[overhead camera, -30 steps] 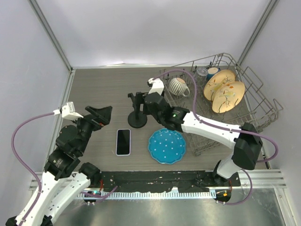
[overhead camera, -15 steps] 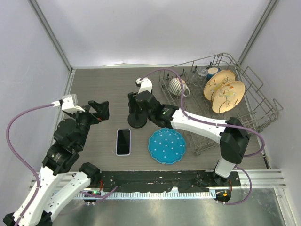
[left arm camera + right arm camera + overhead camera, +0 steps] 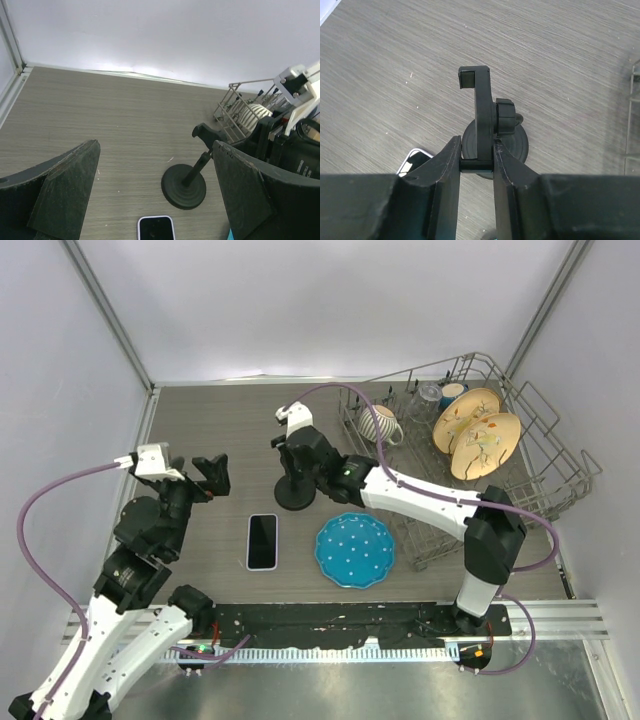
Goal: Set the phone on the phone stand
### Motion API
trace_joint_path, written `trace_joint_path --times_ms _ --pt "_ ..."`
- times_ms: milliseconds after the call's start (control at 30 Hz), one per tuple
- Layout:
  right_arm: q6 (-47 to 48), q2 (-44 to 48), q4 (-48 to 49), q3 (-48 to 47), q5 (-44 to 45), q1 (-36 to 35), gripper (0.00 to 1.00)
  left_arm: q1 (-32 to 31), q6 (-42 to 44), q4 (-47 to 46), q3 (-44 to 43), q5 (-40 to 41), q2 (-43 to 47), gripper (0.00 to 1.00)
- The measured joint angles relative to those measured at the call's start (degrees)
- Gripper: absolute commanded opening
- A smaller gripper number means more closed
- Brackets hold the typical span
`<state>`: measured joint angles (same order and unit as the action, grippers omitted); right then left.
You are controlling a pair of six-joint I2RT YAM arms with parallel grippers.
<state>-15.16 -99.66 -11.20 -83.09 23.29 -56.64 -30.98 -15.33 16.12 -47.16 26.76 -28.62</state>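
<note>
Phone stand (image 3: 293, 496) now gripped, phone (image 3: 262, 540) not lifted
Right hand (image 3: 476, 152) moved in, pinching its clamp; left hand (image 3: 211, 474) spread, pulled back; phone flat on table (image 3: 200, 420) beside base.

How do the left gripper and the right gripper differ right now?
The left gripper is wide open and holds nothing; the right gripper is closed on the clamp of the phone stand. The left gripper hangs over bare table, left of the stand and apart from the phone; the right gripper sits right above the stand's base. Both have dark, two-finger jaws.
</note>
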Motion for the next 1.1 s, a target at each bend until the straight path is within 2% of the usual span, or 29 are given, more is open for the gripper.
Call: trace_joint_path --times_ms 100,300,433,633,767,867,967,1000,1067,1100 --pt "3.76 0.15 0.61 0.07 -6.14 2.12 0.01 0.0 0.42 0.0 0.48 -0.7 -0.59 1.0" --pt "11.98 3.19 2.12 3.69 -27.43 10.8 0.01 0.0 0.42 -0.09 0.48 -2.97 -3.76 1.0" --pt "17.7 3.93 -0.13 3.91 -38.1 16.41 0.01 0.0 0.28 -0.04 0.48 -4.37 -6.93 0.99" --pt "26.4 3.72 -2.78 2.95 -48.78 18.34 0.01 0.0 -1.03 -0.02 0.48 -6.84 -9.44 0.98" --pt "30.49 3.06 -3.58 2.21 -52.37 17.92 0.01 0.0 -1.99 -0.04 0.48 -8.37 -10.47 0.98" --pt "31.8 2.38 -3.72 1.6 -52.92 17.88 0.1 0.0 -2.36 -0.04 0.48 -9.42 -11.61 0.98" --pt "31.98 2.38 -3.63 1.57 -52.37 17.86 0.36 0.0 -2.51 0.24 0.22 -10.51 -13.99 1.0" --pt "31.89 2.38 -3.58 1.57 -52.0 17.86 0.53 0.0 -2.56 0.72 -0.2 -10.91 -15.19 1.0" --pt "31.23 2.38 -3.72 1.57 -50.69 17.86 0.66 0.0 -2.78 2.4 -1.97 -11.61 -18.12 1.0" --pt "30.93 2.38 -4.04 1.57 -49.62 17.86 0.78 0.0 -2.93 3.74 -3.32 -11.8 -20.0 1.0"
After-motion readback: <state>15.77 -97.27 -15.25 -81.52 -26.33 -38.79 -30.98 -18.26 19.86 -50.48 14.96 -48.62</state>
